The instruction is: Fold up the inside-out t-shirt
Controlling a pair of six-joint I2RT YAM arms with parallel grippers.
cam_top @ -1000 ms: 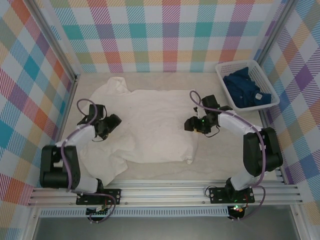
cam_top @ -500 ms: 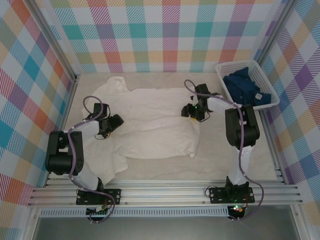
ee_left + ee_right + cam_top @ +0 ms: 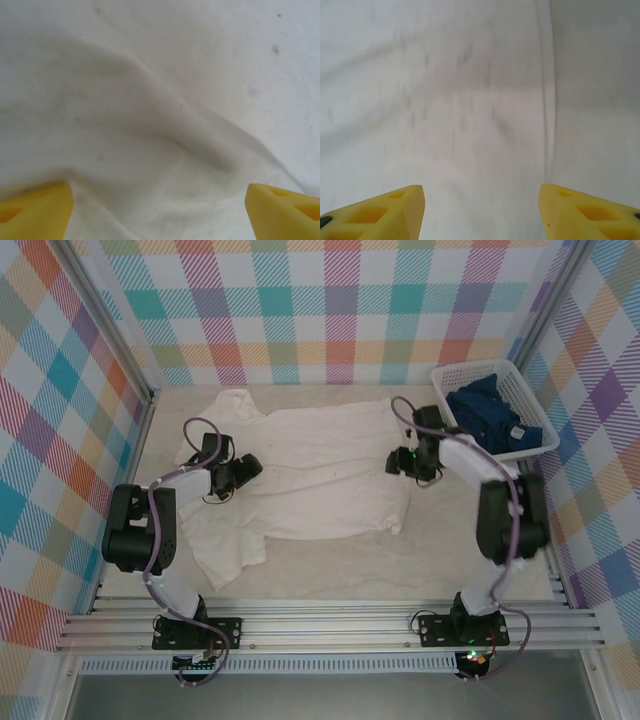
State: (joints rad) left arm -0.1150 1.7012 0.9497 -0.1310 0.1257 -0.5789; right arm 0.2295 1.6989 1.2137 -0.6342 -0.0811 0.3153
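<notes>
White cotton: the inside-out t-shirt (image 3: 320, 475) lies spread on the table (image 3: 450, 550), to the left of the white basket (image 3: 443, 377), which holds a dark blue garment (image 3: 490, 420). The shirt's closest edge lies near the basket without touching it. The right gripper (image 3: 400, 462) sits over that edge, near the basket. In the right wrist view its yellow fingertips (image 3: 385, 212) stand apart, with cloth beneath and nothing clamped. The left gripper (image 3: 248, 468) sits over the side of the shirt farthest from the basket, well apart from it. Its fingertips (image 3: 35, 212) are spread wide above a soft crease, gripping nothing.
</notes>
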